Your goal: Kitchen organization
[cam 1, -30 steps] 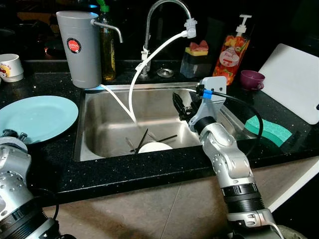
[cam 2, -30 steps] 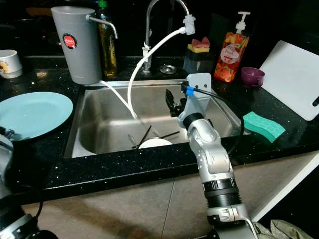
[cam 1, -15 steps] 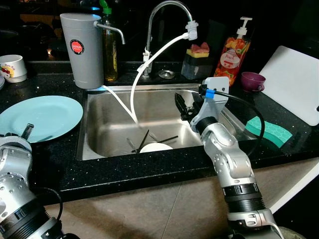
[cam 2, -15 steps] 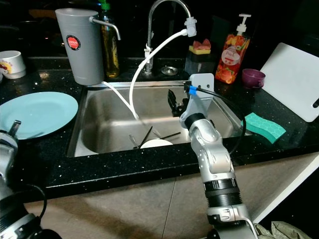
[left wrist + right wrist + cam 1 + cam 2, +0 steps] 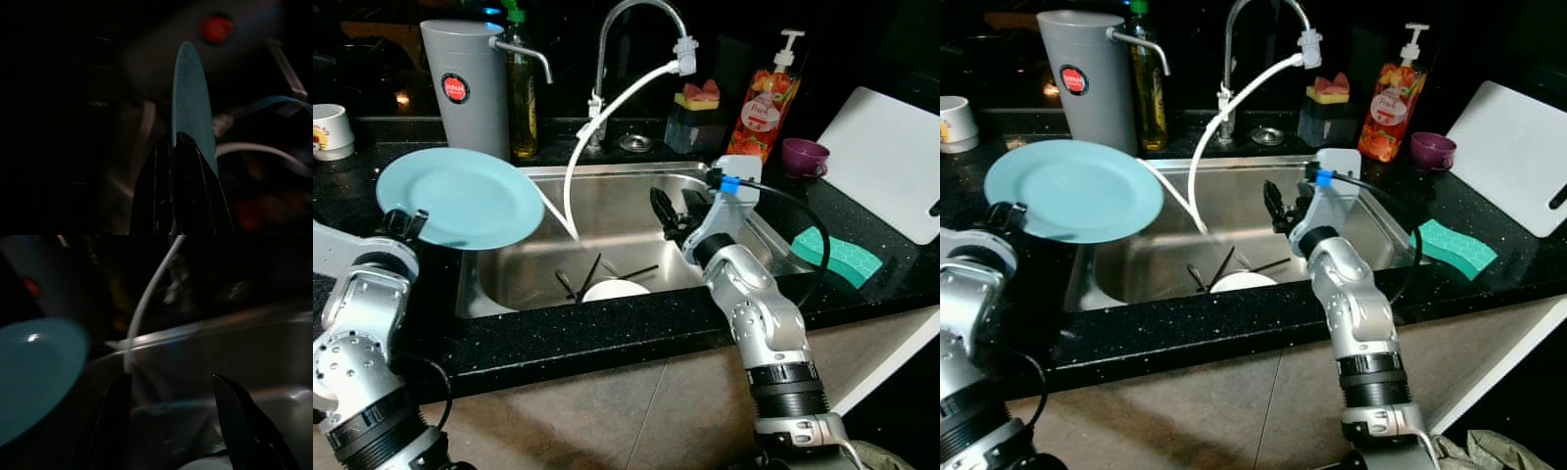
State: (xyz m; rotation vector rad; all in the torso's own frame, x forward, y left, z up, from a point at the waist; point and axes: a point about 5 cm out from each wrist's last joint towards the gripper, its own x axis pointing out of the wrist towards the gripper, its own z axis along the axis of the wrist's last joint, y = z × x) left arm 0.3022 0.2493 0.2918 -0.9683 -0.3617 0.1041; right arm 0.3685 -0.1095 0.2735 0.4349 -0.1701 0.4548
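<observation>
One teal plate pinched by left tool; right tool spread, empty.

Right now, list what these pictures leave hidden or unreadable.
- White dish in the sink: near edge cut off by the sink's front wall, eye views.
- Dark utensils beside it: too small and dark to identify.
- Left gripper on the blue plate: surroundings dark and blurred, left wrist view.
</observation>
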